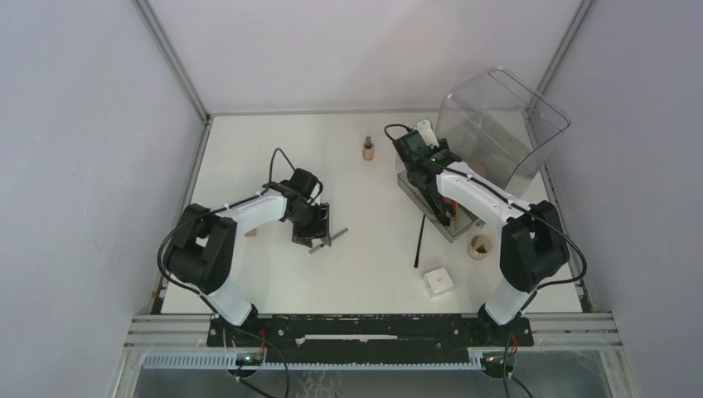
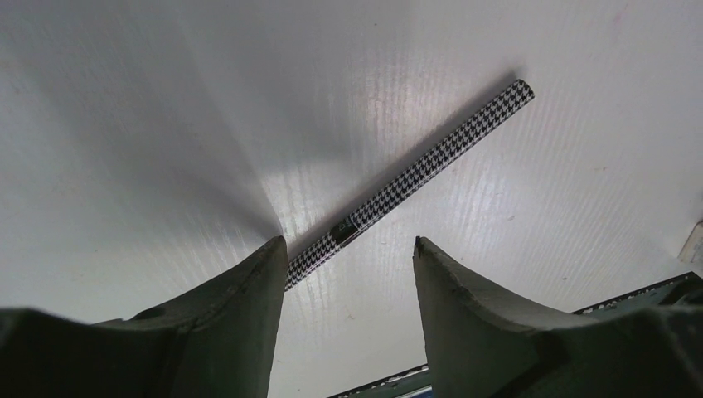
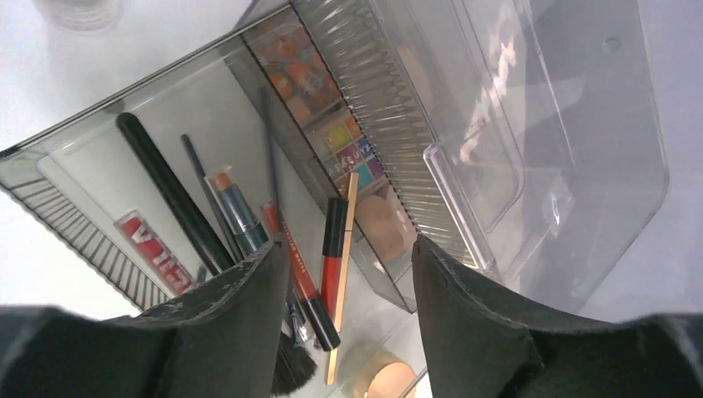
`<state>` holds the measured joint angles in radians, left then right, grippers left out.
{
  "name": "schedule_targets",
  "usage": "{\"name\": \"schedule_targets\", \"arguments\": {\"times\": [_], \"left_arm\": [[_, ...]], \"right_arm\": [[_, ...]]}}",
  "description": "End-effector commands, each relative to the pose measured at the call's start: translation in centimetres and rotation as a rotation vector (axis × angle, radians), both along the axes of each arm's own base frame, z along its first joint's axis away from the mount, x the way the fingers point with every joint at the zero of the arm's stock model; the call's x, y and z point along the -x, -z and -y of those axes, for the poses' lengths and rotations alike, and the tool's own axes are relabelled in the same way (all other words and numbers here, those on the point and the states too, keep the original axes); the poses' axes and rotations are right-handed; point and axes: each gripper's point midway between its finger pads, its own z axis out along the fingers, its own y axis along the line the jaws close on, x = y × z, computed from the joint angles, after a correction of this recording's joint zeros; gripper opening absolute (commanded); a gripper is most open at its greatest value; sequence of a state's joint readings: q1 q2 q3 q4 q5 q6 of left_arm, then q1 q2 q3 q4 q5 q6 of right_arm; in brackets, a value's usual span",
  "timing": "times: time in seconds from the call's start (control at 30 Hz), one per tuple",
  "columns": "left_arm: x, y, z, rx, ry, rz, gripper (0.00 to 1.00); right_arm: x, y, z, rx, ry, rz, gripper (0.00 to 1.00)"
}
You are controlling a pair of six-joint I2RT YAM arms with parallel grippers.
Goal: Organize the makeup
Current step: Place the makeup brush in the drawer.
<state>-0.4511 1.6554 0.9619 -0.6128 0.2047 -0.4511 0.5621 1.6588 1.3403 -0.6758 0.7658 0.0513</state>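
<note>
A black-and-white checked pencil (image 2: 414,170) lies slantwise on the white table, its near end beside the left finger (image 2: 249,307). My left gripper (image 2: 348,245) hangs open just above it, also seen in the top view as left gripper (image 1: 313,236) over the pencil (image 1: 332,239). My right gripper (image 3: 348,245) stands open, holding nothing, over a clear ribbed organizer (image 3: 79,224). In it lie a red lip stick (image 3: 330,253), a thin tan stick (image 3: 348,224), a black brush (image 3: 170,195), colourful compacts (image 3: 348,145) and a tan puff (image 3: 381,220).
The big clear bin (image 1: 501,124) lies tipped at the back right, beside the organizer (image 1: 406,186). A small tan bottle (image 1: 368,150) stands mid-back. A thin black pencil (image 1: 421,240), a round puff (image 1: 479,245) and a white box (image 1: 438,282) lie near the right arm.
</note>
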Motion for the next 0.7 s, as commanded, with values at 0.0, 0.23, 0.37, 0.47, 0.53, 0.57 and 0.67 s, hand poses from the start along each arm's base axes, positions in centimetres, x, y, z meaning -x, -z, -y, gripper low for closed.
{"name": "schedule_targets", "arguments": {"times": [0.0, 0.23, 0.37, 0.47, 0.53, 0.57, 0.67], "left_arm": [[-1.6, -2.0, 1.5, 0.074, 0.012, 0.055, 0.61], [-1.2, -2.5, 4.1, 0.246, -0.042, 0.055, 0.6], [-0.6, -2.1, 4.5, 0.25, -0.033, 0.034, 0.6], [-0.6, -2.2, 4.2, 0.234, -0.039, 0.046, 0.6], [-0.8, -2.2, 3.5, 0.194, -0.043, 0.063, 0.6], [-0.9, -2.2, 3.0, 0.172, -0.045, 0.073, 0.6], [-1.3, -2.9, 1.3, 0.089, -0.066, 0.124, 0.6]], "right_arm": [[-1.0, -1.9, -0.6, -0.046, 0.029, 0.08, 0.66], [3.0, -4.6, -9.8, -0.658, 0.0, 0.084, 0.66], [6.2, -1.6, -15.6, -0.87, 0.107, -0.044, 0.67], [8.6, 1.6, -19.5, -0.936, 0.162, -0.176, 0.67], [9.8, 3.2, -21.4, -0.953, 0.17, -0.248, 0.67], [10.2, 3.8, -22.2, -0.958, 0.162, -0.273, 0.66], [11.1, 5.0, -23.2, -0.968, 0.194, -0.32, 0.66]]}}
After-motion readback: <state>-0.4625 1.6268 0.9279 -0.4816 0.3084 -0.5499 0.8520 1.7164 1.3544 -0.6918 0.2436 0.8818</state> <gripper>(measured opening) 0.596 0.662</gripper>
